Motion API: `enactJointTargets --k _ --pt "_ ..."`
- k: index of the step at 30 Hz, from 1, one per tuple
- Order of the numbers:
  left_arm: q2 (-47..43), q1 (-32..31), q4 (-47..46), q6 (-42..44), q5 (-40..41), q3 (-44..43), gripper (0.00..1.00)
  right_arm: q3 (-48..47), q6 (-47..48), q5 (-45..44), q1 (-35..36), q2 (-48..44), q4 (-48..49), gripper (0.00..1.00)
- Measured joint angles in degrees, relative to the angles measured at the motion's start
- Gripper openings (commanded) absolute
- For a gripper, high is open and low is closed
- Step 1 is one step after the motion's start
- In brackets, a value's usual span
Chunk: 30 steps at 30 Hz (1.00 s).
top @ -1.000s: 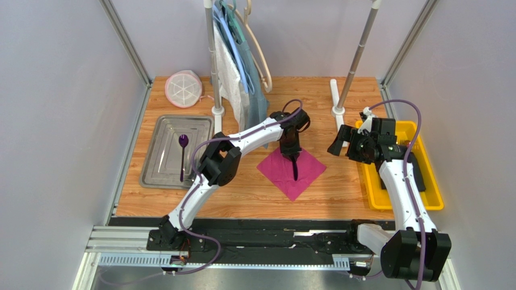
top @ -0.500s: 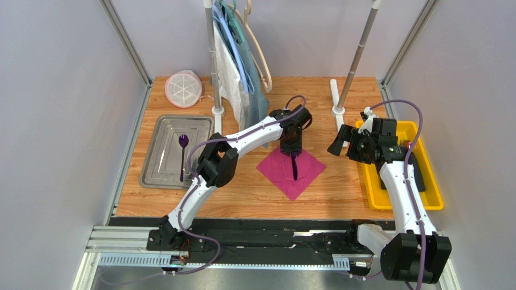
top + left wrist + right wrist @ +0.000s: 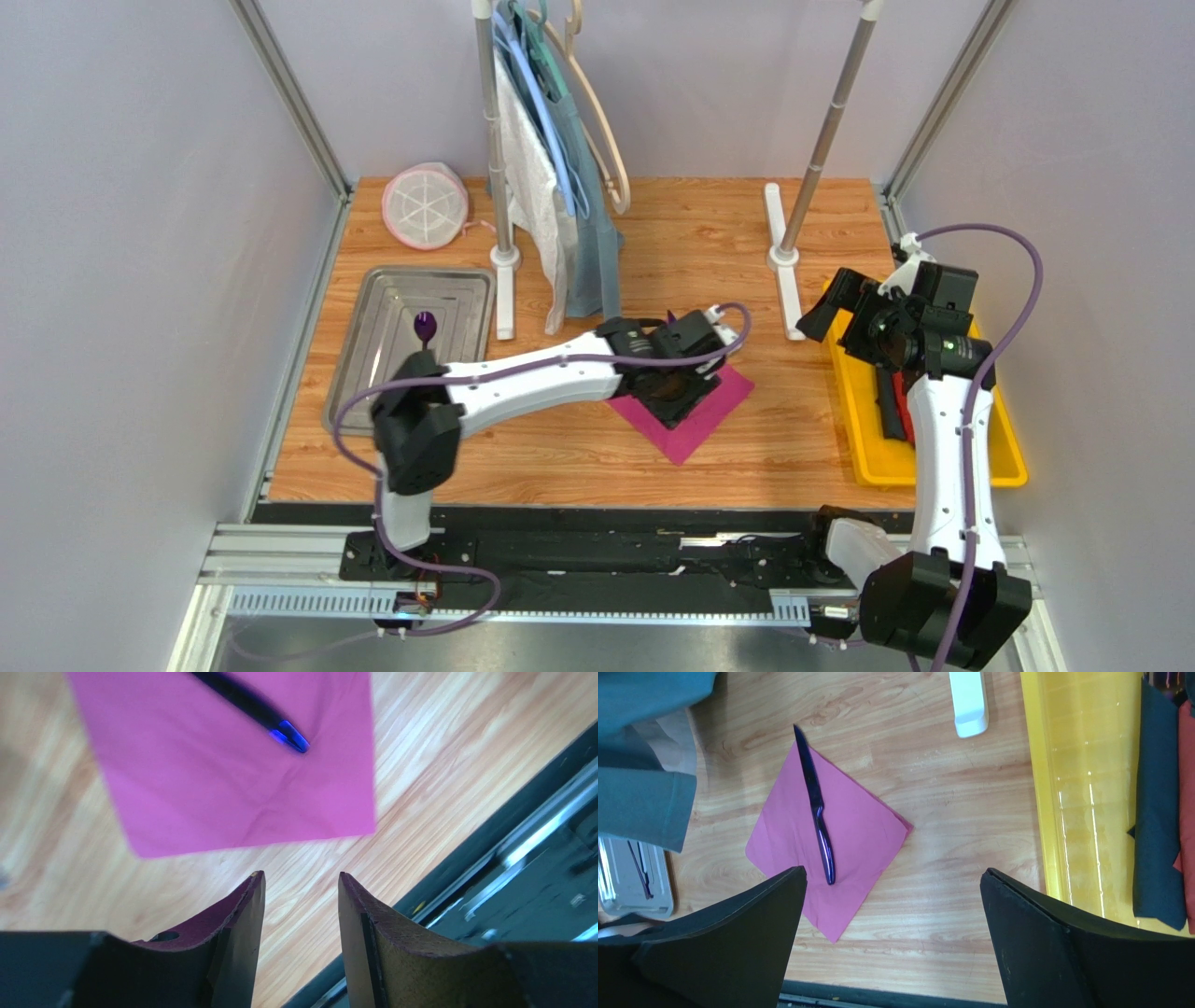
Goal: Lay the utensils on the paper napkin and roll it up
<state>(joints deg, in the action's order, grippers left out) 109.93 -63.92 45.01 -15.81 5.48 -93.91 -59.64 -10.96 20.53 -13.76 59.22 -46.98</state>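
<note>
The magenta paper napkin (image 3: 710, 408) lies on the wooden table, also in the left wrist view (image 3: 231, 777) and the right wrist view (image 3: 840, 847). A dark-purple knife (image 3: 816, 815) lies across it; its handle end shows in the left wrist view (image 3: 270, 721). A purple spoon (image 3: 425, 329) lies in the metal tray (image 3: 368, 375). My left gripper (image 3: 678, 389) hovers over the napkin, hiding the knife from the top camera; it is open and empty (image 3: 298, 878). My right gripper (image 3: 839, 305) is open and empty (image 3: 892, 871), right of the napkin.
A yellow bin (image 3: 859, 434) at the right holds a dark blue bundle (image 3: 1158, 812) and a red bundle (image 3: 1186, 777). A rack with hanging cloths (image 3: 561, 182) and its white feet (image 3: 968, 703) stand behind the napkin. A pink lidded container (image 3: 424, 206) sits back left.
My left gripper has come off the knife, which now lies on the napkin, and the arm has swung higher and nearer. My right arm has moved slightly up and to the right.
</note>
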Motion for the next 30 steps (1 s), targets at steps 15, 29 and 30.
enactJointTargets --k 15,29,30 --pt "-56.65 38.99 -6.54 23.02 -0.55 42.6 0.63 1.68 0.26 3.02 -0.2 -0.85 -3.04 1.0" --pt "-21.38 73.13 -4.31 23.06 -10.12 33.29 0.29 1.68 0.28 2.99 -0.33 1.95 -2.91 1.0" --pt "-18.95 73.26 -4.52 22.71 -10.21 33.14 0.29 1.68 0.28 2.99 -0.33 2.03 -2.93 1.0"
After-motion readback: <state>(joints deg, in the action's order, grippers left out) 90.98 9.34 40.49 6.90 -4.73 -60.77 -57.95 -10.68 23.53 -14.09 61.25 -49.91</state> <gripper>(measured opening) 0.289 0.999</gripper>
